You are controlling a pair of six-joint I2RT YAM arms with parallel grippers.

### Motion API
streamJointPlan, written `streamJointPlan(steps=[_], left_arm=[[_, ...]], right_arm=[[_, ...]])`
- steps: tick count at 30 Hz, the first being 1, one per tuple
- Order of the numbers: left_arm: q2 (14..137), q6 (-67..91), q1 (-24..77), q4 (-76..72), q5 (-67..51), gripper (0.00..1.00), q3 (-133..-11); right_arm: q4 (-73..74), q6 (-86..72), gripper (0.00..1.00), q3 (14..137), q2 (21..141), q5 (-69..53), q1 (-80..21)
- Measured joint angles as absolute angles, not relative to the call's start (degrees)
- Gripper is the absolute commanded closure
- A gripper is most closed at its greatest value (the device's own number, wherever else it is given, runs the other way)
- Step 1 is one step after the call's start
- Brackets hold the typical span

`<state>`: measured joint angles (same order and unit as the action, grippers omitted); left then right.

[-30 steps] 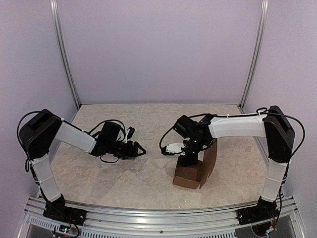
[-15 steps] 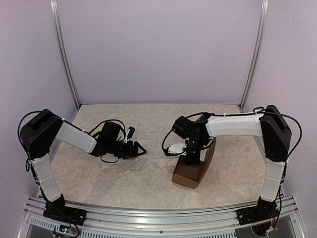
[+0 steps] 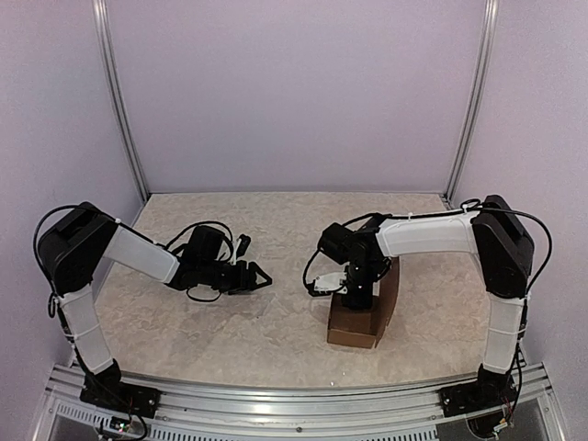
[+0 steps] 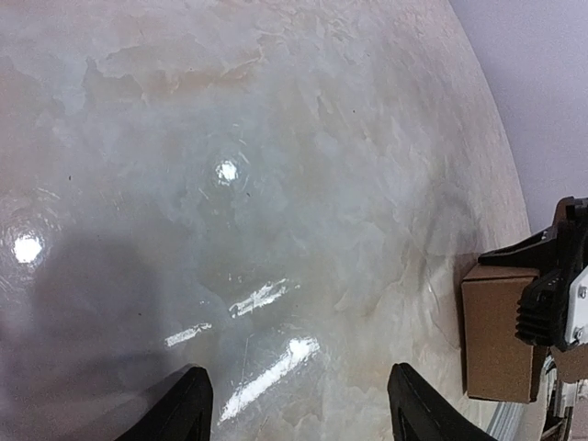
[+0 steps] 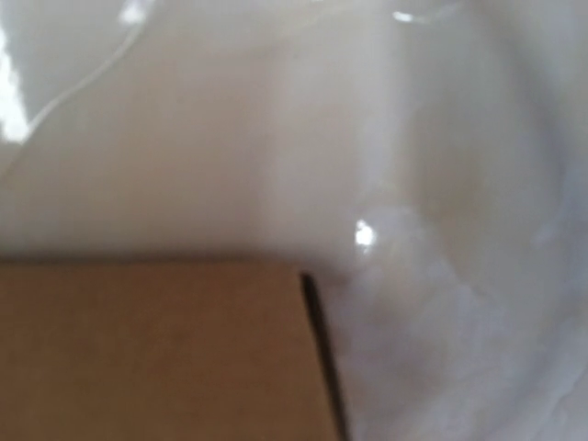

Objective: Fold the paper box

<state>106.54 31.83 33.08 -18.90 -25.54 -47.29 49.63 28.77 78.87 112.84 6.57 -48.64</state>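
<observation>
The paper box (image 3: 355,325) stands cube-shaped, one flap left upright. The right end effector (image 3: 356,294) is at it, grip unclear. The left end effector (image 4: 292,409) is spread and empty.

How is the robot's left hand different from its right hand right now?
The left gripper points sideways, low over the table, while the right gripper points down at the paper box. The left gripper is open, holds nothing and is far from the box. The right gripper is right at the box, and I cannot tell if it is open or shut. Both are black, on white arms.
</observation>
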Motion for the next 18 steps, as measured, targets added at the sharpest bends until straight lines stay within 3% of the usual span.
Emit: streamJointPlan(steps=[3, 18], left_arm=[[106.5, 31.8, 33.1, -18.9, -25.6, 0.36, -47.3], [106.6, 32.7, 34.7, -18.8, -25.2, 0.36, -47.5]], right_arm=[[49.6, 28.6, 1.0, 78.6, 112.8, 6.9, -48.7], [41.4, 28.7, 1.0, 71.5, 108.1, 15.7, -53.3]])
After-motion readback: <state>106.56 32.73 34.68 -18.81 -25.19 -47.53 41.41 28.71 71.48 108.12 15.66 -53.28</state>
